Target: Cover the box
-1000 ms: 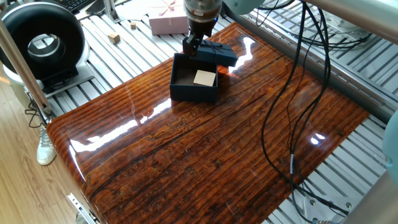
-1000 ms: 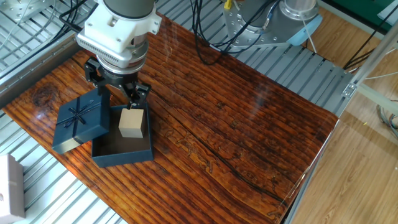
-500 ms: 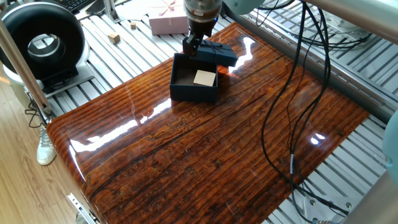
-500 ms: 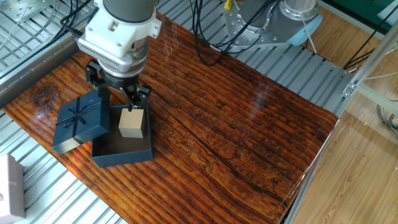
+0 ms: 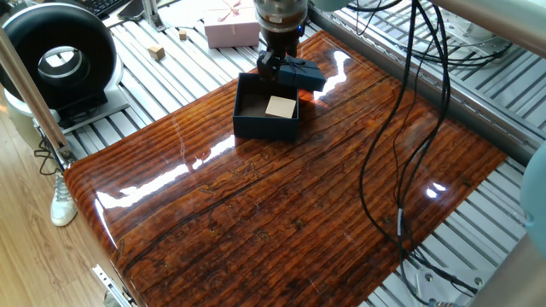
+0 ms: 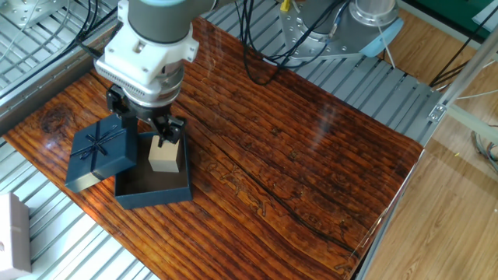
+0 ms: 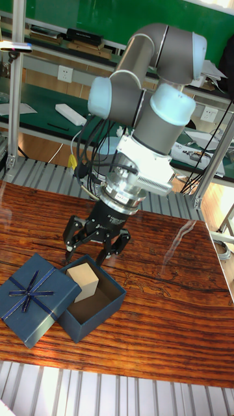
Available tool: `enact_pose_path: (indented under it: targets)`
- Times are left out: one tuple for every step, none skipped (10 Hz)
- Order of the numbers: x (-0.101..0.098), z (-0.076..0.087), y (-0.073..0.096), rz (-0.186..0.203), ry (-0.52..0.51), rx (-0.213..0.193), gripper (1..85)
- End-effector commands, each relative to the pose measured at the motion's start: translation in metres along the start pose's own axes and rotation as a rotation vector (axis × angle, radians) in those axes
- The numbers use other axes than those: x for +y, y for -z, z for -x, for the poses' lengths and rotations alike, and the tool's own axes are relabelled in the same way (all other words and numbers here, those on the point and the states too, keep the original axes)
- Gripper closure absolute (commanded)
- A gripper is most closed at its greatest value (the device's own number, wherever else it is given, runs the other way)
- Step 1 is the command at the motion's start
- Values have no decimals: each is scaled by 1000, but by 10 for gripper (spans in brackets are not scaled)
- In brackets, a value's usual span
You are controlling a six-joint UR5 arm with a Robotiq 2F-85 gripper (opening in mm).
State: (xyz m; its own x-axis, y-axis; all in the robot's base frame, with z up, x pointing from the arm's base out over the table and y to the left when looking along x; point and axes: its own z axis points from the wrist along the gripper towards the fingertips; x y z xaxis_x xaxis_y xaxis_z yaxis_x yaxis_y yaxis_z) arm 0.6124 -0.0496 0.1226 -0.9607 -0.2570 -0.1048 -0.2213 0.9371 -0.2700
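The navy box (image 5: 265,126) (image 6: 154,190) (image 7: 97,311) sits open near the table's edge with a tan block (image 5: 281,107) (image 6: 164,155) (image 7: 84,282) inside. Its lid (image 5: 302,75) (image 6: 99,153) (image 7: 34,307), with a thin bow on top, leans against the box's side, one edge propped up. My gripper (image 5: 273,65) (image 6: 146,127) (image 7: 88,251) hovers open and holds nothing. It is just above the box's rim on the side where the lid leans, close behind the tan block. The fingers (image 7: 69,239) are spread wide.
A pale pink gift box (image 5: 231,32) lies off the wooden table (image 5: 281,205) on the metal rails, with small wooden cubes (image 5: 156,52) nearby. A black round device (image 5: 55,55) stands at the left. Cables (image 5: 401,162) hang over the table's right part. A white patch of glare lies beyond the lid.
The gripper, still open, has come down a little. Box, block and lid have not moved.
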Motion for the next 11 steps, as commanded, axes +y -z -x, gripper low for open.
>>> enact_pose_path:
  targets:
    - [5, 6, -17, 11, -47, -2, 160]
    - [4, 4, -23, 0, -51, 0, 160]
    - [3, 3, -28, -11, -49, -1, 160]
    - [2, 4, -33, -20, -49, -2, 160]
    - [1, 3, -37, -30, -47, 0, 160]
    - [-2, 1, -39, -41, -44, 2, 160]
    - [-4, -1, -41, -48, -41, 7, 140]
    - [-7, -1, -44, -53, -35, 3, 100]
    - [-9, -1, -46, -58, -31, 1, 87]
    - [-11, -1, -49, -66, -27, 1, 77]
    - [-12, -1, -52, -67, -24, 2, 60]
